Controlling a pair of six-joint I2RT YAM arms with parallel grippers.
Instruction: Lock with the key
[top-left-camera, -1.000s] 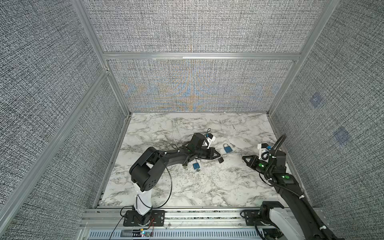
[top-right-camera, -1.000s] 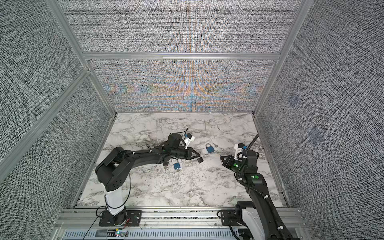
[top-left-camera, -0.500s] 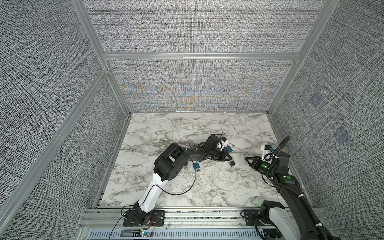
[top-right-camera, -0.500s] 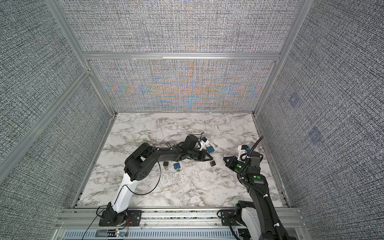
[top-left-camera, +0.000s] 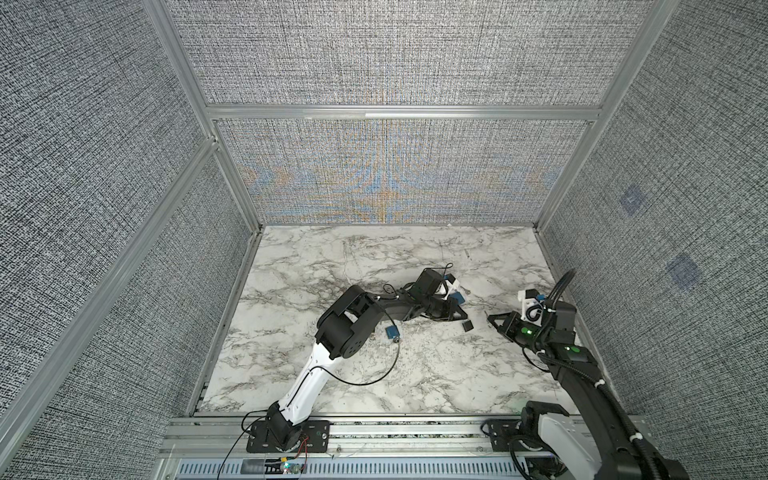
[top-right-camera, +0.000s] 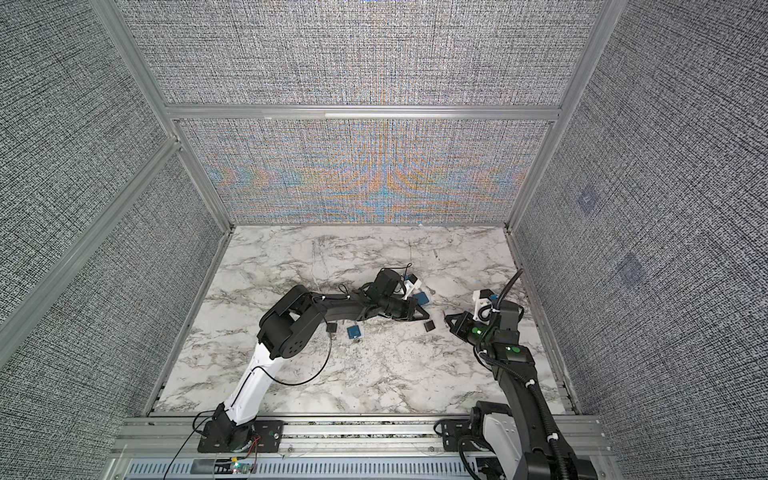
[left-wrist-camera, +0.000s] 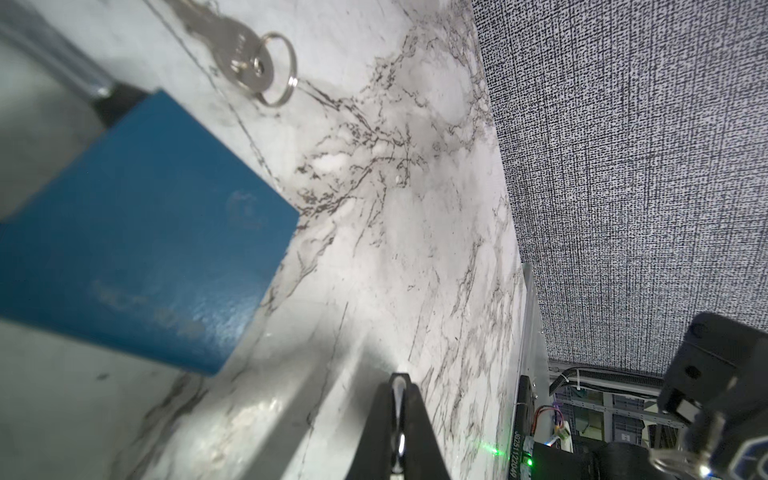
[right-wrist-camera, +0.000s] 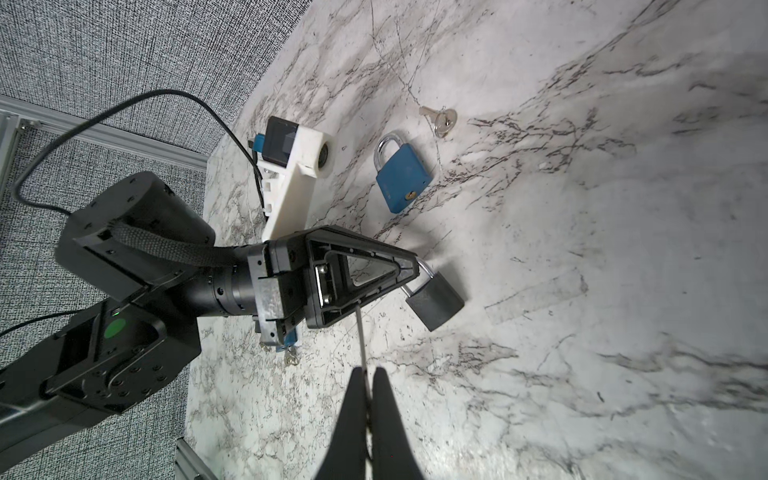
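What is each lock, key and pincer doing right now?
black padlock: held by its shackle.
left pincer: shut on that shackle.
right pincer: shut on a thin key.
blue padlock: lying flat, shackle closed.
loose key: lying beside it, untouched.
second blue padlock: lying on the table.

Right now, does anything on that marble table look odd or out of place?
Yes. The left claw pinches the black padlock by its metal loop, so the body juts out askew. The loose key lies on the table a little apart from the blue padlock, in no keyhole.
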